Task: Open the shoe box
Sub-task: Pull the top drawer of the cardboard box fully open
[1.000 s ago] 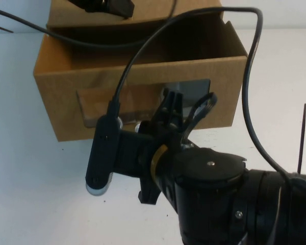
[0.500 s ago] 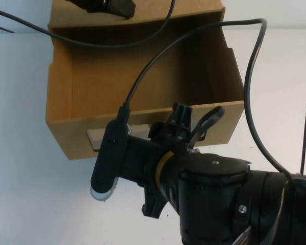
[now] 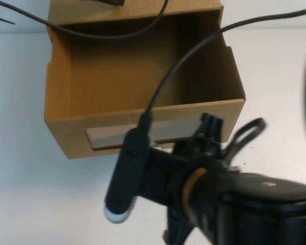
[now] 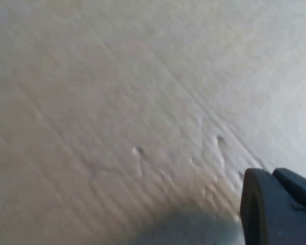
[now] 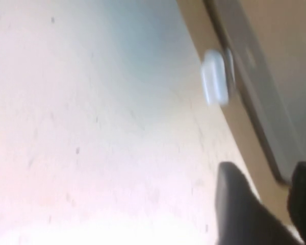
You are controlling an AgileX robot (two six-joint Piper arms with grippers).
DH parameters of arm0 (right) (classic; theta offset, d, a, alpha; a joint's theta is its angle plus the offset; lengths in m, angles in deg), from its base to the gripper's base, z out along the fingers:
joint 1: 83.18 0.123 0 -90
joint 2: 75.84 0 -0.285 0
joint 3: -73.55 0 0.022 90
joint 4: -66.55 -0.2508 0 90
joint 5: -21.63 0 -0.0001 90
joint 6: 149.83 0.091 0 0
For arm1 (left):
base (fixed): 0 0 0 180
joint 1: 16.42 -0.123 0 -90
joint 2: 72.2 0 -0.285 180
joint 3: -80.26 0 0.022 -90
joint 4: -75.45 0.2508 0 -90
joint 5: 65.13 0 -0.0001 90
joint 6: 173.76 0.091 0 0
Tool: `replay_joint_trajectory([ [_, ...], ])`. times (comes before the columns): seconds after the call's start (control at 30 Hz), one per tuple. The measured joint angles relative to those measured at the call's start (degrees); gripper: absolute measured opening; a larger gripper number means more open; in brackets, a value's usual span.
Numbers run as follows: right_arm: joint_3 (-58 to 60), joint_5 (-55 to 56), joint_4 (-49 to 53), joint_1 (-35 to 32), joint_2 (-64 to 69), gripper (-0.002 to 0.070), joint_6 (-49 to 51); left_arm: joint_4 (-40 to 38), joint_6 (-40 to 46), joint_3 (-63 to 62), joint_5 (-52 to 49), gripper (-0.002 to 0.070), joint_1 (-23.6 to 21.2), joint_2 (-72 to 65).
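High view: cardboard shoe box [image 3: 66, 133] stands open on the white table [image 3: 25, 194], lid raised at its far side. Right gripper [image 5: 269, 204] just beside box's front wall, fingers apart, holding nothing. Left gripper [image 4: 278, 209] close against box's cardboard; grip state cannot tell.

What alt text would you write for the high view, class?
An open, empty brown cardboard shoe box sits on a white table, its lid raised behind. The black right hand, open, is at its front wall; the left hand barely shows at the lid's top edge.
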Motion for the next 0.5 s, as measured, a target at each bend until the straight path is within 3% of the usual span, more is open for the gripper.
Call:
replay_joint_trajectory([
  [0.33, 0.0, -10.0, -1.3, -0.2, -11.2, 0.0025, 4.5, 0.5, 0.9, -2.3, -0.5, -0.0005, -0.1, 5.4],
  [0.5, 0.0, -10.1, -0.9, -9.0, -16.5, -0.0008, 6.8, 1.0, 2.0, -2.5, -0.9, -0.0005, -0.1, 10.5],
])
